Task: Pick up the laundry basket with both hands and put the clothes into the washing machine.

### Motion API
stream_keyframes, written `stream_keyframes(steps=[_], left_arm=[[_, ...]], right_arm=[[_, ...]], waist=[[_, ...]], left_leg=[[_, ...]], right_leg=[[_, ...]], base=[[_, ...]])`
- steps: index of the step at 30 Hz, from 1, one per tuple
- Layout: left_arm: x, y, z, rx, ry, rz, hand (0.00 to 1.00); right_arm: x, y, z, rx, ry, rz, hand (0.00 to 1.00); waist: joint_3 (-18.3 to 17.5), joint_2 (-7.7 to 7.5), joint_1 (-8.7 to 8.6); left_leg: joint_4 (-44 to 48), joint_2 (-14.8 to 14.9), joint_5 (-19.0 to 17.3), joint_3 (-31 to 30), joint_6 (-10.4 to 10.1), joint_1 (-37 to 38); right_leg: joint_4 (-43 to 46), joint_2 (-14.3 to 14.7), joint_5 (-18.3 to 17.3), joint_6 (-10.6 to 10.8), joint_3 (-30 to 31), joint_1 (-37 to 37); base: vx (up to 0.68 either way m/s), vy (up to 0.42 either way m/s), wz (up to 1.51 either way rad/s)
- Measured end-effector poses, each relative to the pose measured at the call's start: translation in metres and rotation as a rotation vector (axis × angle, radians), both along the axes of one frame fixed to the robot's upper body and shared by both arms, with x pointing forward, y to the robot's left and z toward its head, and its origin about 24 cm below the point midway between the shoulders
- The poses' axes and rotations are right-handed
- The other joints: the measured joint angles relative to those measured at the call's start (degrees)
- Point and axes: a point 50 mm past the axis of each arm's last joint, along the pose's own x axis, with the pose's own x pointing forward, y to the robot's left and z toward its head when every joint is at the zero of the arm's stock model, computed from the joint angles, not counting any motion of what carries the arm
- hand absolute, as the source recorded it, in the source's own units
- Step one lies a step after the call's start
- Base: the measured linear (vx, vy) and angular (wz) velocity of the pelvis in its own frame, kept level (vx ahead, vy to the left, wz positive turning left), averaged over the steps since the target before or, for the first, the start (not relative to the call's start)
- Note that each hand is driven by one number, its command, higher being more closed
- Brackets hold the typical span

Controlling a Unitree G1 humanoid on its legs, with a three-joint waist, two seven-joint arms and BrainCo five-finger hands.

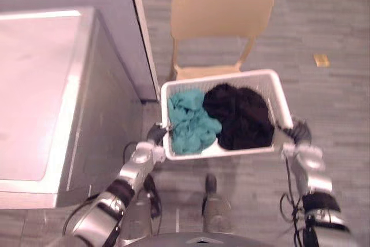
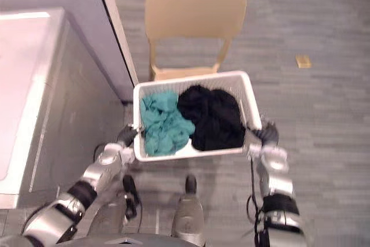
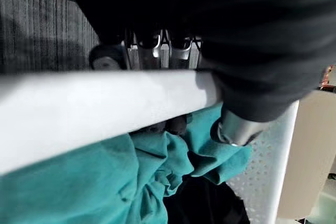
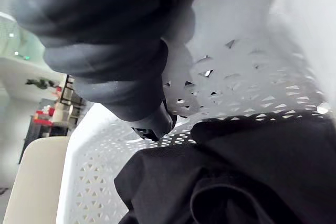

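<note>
Hands (image 1: 157, 135) (image 1: 300, 133) grip basket (image 1: 219, 77) (2 garments (image 1: 191, 122) (image 1: 240, 117) inside).

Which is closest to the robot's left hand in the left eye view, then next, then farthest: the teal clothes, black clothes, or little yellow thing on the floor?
From the left hand:
1. Teal clothes, in the laundry basket's left half.
2. Black clothes, in its right half.
3. Yellow thing, on the floor, far right.
</note>
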Motion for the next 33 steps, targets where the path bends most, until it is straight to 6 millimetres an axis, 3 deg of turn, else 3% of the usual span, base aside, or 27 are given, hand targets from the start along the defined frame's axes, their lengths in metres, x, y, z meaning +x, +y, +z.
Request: stream_keyframes(steps=[1, 5, 7, 8, 13, 16, 19, 23, 24, 25, 33], left_arm=[[0.012, -0.002, 0.012, 0.006, -0.035, 0.002, 1.0], [0.042, -0.001, 0.048, 0.014, -0.122, 0.053, 1.0], [0.057, 0.005, 0.069, -0.007, -0.162, 0.106, 1.0], [0.067, 0.011, 0.086, -0.031, -0.194, 0.159, 1.0], [0.089, 0.033, 0.128, -0.059, -0.277, 0.259, 1.0], [0.098, 0.046, 0.153, -0.069, -0.332, 0.319, 1.0], [0.102, 0.051, 0.173, -0.076, -0.377, 0.354, 1.0], [0.102, 0.05, 0.181, -0.082, -0.404, 0.36, 1.0], [0.102, 0.049, 0.183, -0.081, -0.411, 0.357, 0.0], [0.102, 0.048, 0.184, -0.065, -0.424, 0.353, 0.0], [0.101, 0.042, 0.187, 0.002, -0.435, 0.323, 0.0]], right_arm=[[0.012, 0.0, 0.019, -0.024, -0.044, 0.008, 1.0], [0.043, 0.005, 0.06, -0.044, -0.135, 0.005, 1.0], [0.06, 0.013, 0.081, -0.041, -0.176, 0.021, 1.0], [0.071, 0.023, 0.101, -0.045, -0.226, 0.042, 1.0], [0.094, 0.052, 0.153, -0.047, -0.338, 0.107, 1.0], [0.101, 0.067, 0.17, -0.007, -0.39, 0.132, 1.0], [0.104, 0.074, 0.172, 0.071, -0.417, 0.126, 1.0], [0.104, 0.076, 0.169, 0.117, -0.426, 0.117, 1.0], [0.104, 0.076, 0.168, 0.12, -0.425, 0.115, 1.0], [0.103, 0.075, 0.166, 0.126, -0.423, 0.115, 0.0], [0.103, 0.078, 0.145, 0.19, -0.381, 0.115, 0.0]], waist=[[1.67, -0.29, -0.36], [5.05, -0.77, -1.3], [6.36, -0.92, -1.14], [7.34, -0.87, -1.05], [7.54, -0.88, -0.08], [7.54, -0.87, 0.66], [7.59, -0.8, 1.34], [7.59, -0.8, 1.91], [7.59, -0.79, 1.92], [7.59, -0.8, 1.92], [7.59, -0.79, 1.61]], left_leg=[[-0.12, 0.35, 0.37, 0.45, -0.14, -1.5], [-0.38, 1.22, 2.23, 0.86, 0.22, -5.71], [-0.84, 1.67, 3.25, 1.52, 0.51, -7.12], [-1.99, 1.79, 4.31, 2.14, 0.49, -7.88], [-5.24, 2.26, 7.3, 2.28, 0.23, -11.3], [-7.63, 2.4, 8.97, 2.21, -0.12, -12.33], [-8.91, 2.17, 9.69, 2.2, -0.37, -13.13], [-9.57, 2.06, 9.86, 2.4, -0.44, -13.25], [-9.57, 2.07, 9.85, 2.46, -0.44, -13.25], [-9.57, 2.07, 9.83, 2.59, -0.47, -13.24], [-9.53, 2.07, 9.51, 4.14, -0.88, -12.56]], right_leg=[[-0.18, 0.4, 0.71, -0.28, 0.34, -1.81], [-1.21, 1.46, 3.31, -0.73, 1.0, -6.13], [-2.47, 2.05, 4.9, -0.99, 1.64, -7.69], [-3.28, 2.38, 5.8, -1.2, 1.98, -8.89], [-4.78, 3.48, 7.66, -1.83, 1.9, -13.22], [-4.77, 3.75, 7.81, -2.03, 1.45, -15.09], [-4.67, 3.65, 7.8, -2.03, 1.15, -16.32], [-4.22, 3.42, 7.75, -2.01, 0.01, -16.79], [-3.96, 3.4, 7.65, -2.05, -0.14, -16.83], [-3.43, 3.33, 7.47, -2.01, -0.25, -17.06], [-1.78, 2.83, 6.85, -2.71, -1.47, -17.68]], base=[[-0.2, -0.006, -0.25], [-0.1, -0.023, -0.16], [-0.06, -0.041, -0.23], [-0.05, -0.041, -0.17], [-0.05, -0.057, -0.08], [-0.02, -0.049, 0.0], [-0.01, -0.04, 0.03], [0.0, -0.006, 0.01], [0.02, -0.021, 0.03], [0.0, 0.0, 0.0], [-0.01, -0.027, -0.03]])
